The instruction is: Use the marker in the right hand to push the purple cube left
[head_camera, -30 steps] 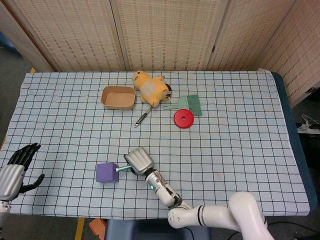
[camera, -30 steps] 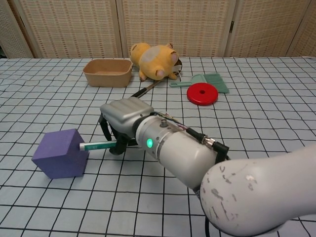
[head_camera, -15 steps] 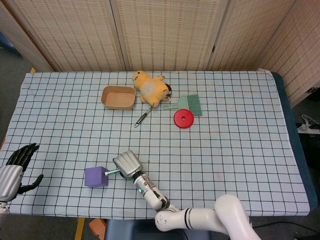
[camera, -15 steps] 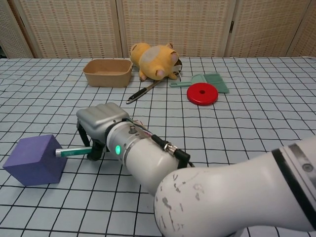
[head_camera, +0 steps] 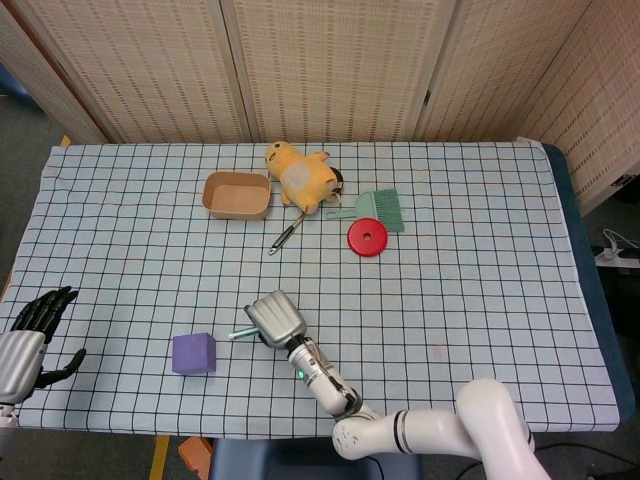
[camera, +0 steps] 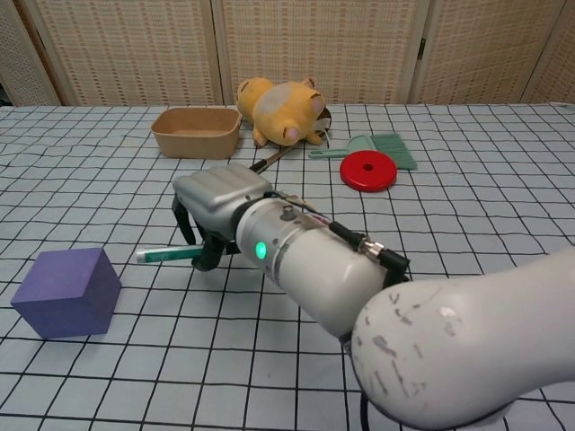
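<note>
Only head view shows left hand, fingers spread

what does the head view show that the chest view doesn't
Only the head view shows the left hand, open at the table's near left corner, plus the table's edges and the floor around it.

Only the chest view shows, from the side, the gap between the marker tip and the purple cube.

Both show the right hand holding the marker, the cube, the tan tray, yellow plush toy, green brush and red disc.
</note>
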You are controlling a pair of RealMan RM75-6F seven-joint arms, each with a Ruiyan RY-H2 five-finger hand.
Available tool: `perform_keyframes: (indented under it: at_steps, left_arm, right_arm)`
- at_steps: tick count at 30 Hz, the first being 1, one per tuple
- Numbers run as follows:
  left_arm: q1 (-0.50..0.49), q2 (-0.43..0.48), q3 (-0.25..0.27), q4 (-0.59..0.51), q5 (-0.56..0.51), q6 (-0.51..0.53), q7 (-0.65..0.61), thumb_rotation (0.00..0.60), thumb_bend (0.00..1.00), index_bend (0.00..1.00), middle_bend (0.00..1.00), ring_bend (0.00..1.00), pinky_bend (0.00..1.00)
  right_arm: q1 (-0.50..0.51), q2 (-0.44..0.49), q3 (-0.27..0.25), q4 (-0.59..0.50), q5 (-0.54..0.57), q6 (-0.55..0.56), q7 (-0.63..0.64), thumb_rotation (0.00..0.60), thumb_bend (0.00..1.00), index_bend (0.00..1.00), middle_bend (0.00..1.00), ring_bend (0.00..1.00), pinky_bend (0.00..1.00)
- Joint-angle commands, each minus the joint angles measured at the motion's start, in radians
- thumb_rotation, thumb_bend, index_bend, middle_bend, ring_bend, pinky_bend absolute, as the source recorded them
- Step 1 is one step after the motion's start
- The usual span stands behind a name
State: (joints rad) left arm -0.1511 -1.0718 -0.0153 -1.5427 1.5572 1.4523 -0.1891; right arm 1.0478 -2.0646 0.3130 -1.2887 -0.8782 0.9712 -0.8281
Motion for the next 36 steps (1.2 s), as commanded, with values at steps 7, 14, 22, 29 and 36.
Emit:
perform_keyframes:
  at_steps: [7,14,22,29,36]
  left_arm:
    - [-0.002,-0.011,-0.001,-0.010,0.000,-0.004,0.038,0.600,0.36,0.00,0.00,0.00,0.10]
    - [-0.007,-0.020,-0.005,-0.016,-0.012,-0.015,0.066,0.600,0.36,0.00,0.00,0.00,0.10]
    - [-0.013,-0.022,-0.005,-0.019,-0.021,-0.033,0.080,0.600,0.36,0.00,0.00,0.00,0.14]
    - [-0.012,-0.024,-0.001,-0.021,-0.015,-0.031,0.091,0.600,0.36,0.00,0.00,0.00,0.14]
    - [-0.002,-0.022,-0.005,-0.020,-0.018,-0.011,0.090,0.600,0.36,0.00,0.00,0.00,0.13]
  right_arm:
    - [-0.242,0.355,-0.176,-0.271,-0.058,0.180,0.034,0.600,0.44,0.98,0.73,0.61,0.57]
    - [-0.372,0.446,-0.300,-0.202,-0.207,0.190,0.272,0.600,0.44,0.59,0.66,0.55,0.57]
    - [-0.425,0.460,-0.371,-0.087,-0.345,0.148,0.420,0.600,0.27,0.00,0.06,0.08,0.29]
    - [-0.471,0.542,-0.385,-0.175,-0.407,0.174,0.475,0.600,0.17,0.00,0.00,0.00,0.19]
    - [-0.633,0.685,-0.421,-0.268,-0.557,0.481,0.477,0.600,0.17,0.00,0.00,0.00,0.09]
